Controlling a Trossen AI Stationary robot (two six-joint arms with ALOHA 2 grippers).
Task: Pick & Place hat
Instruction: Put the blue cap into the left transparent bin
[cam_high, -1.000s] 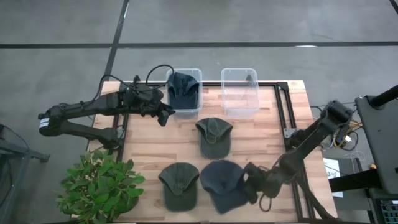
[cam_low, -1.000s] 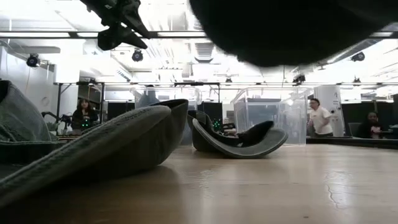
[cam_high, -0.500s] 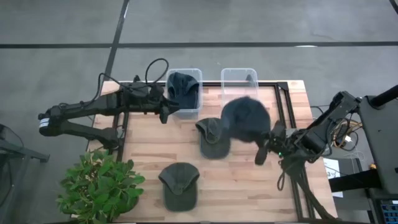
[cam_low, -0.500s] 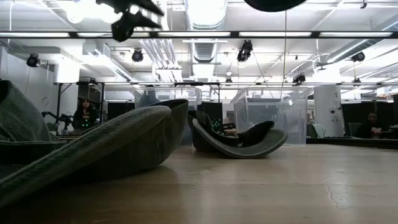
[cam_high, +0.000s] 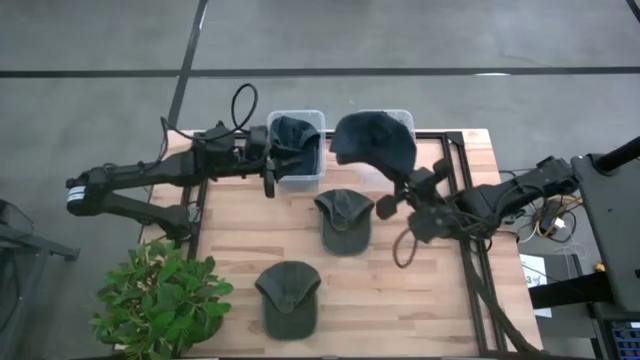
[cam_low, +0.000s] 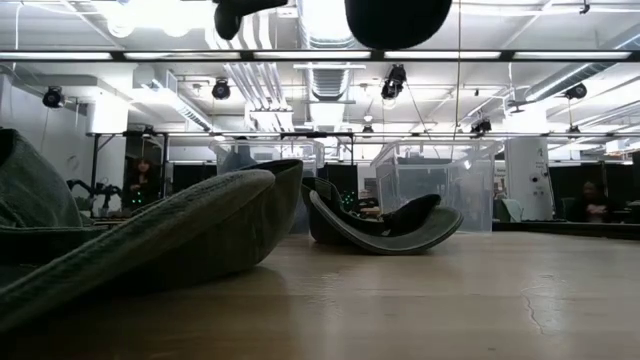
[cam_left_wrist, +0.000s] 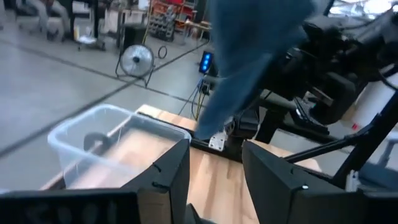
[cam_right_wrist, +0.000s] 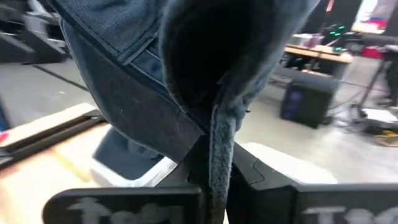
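A dark blue hat (cam_high: 374, 142) hangs in the air over the clear right bin (cam_high: 385, 172), held by my right gripper (cam_high: 404, 186), which is shut on it. In the low view the blue hat (cam_low: 398, 18) shows at the top. Another dark blue hat (cam_high: 295, 140) lies in the left bin (cam_high: 296, 181). My left gripper (cam_high: 268, 168) hovers open at that bin's left side, holding nothing. Two green hats (cam_high: 345, 218) (cam_high: 288, 295) rest upside down on the table. My right gripper pinches the blue hat's rim (cam_right_wrist: 214, 146) between its two fingers; a thin edge of cloth runs down between them. The fingers come from the table's right and near side, slanting upward. The hat is lifted clear and stands out beyond the fingers over the right bin.
A potted plant (cam_high: 160, 298) stands at the table's near left corner. A black frame rail (cam_high: 462, 190) runs along the right side. The low view shows the green hats (cam_low: 150, 250) (cam_low: 380, 225) close by, with people in the room behind.
My right gripper has lifted the blue hat off the near part of the table and carried it up and toward the far edge, over the right bin. My left gripper has shifted slightly right, closer to the left bin.
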